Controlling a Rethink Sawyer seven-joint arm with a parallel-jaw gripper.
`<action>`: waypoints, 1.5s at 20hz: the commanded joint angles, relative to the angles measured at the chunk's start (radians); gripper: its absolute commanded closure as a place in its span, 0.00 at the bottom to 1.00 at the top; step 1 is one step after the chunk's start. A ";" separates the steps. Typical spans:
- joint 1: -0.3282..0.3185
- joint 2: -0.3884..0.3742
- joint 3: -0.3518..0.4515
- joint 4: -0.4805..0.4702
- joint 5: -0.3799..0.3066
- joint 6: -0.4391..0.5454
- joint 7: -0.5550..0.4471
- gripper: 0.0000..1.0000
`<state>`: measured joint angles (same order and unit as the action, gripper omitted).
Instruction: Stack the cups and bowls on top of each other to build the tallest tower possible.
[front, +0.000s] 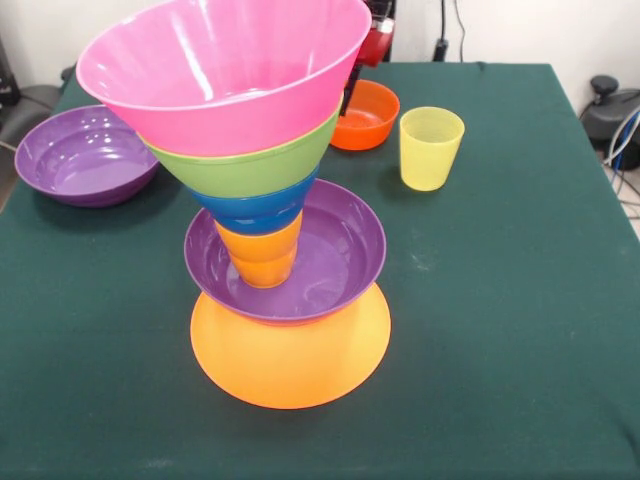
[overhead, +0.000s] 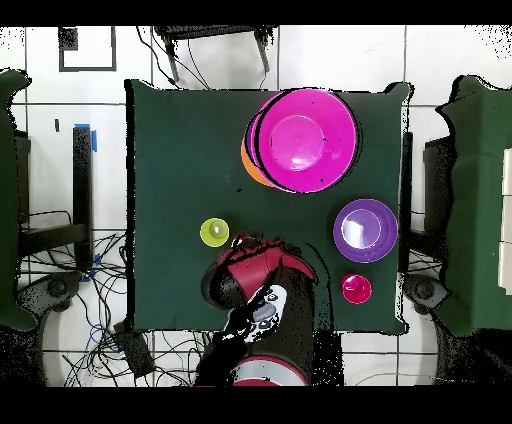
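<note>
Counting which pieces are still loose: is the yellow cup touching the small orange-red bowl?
Apart. The front view shows a strip of green table between the yellow cup and the orange-red bowl; the cup stands alone.

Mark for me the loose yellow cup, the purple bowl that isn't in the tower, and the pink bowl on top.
yellow cup (front: 431, 150), front view, on its side wall.
spare purple bowl (front: 85, 155), front view, on its inner floor.
pink bowl (front: 250, 105), front view, on its outer wall.

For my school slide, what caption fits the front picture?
A tower topped by a pink bowl, beside a yellow cup on the green table.
</note>
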<state>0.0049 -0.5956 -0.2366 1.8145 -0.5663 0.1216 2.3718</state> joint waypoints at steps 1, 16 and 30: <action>-0.046 0.073 0.112 0.000 -0.131 0.016 -0.116 0.00; -0.192 0.146 0.178 -0.063 -0.290 -0.010 -0.129 0.00; -0.290 0.173 0.250 -0.124 -0.394 -0.008 -0.127 0.00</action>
<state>-0.2745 -0.4679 -0.1282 1.8064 -0.8854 0.1212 2.3718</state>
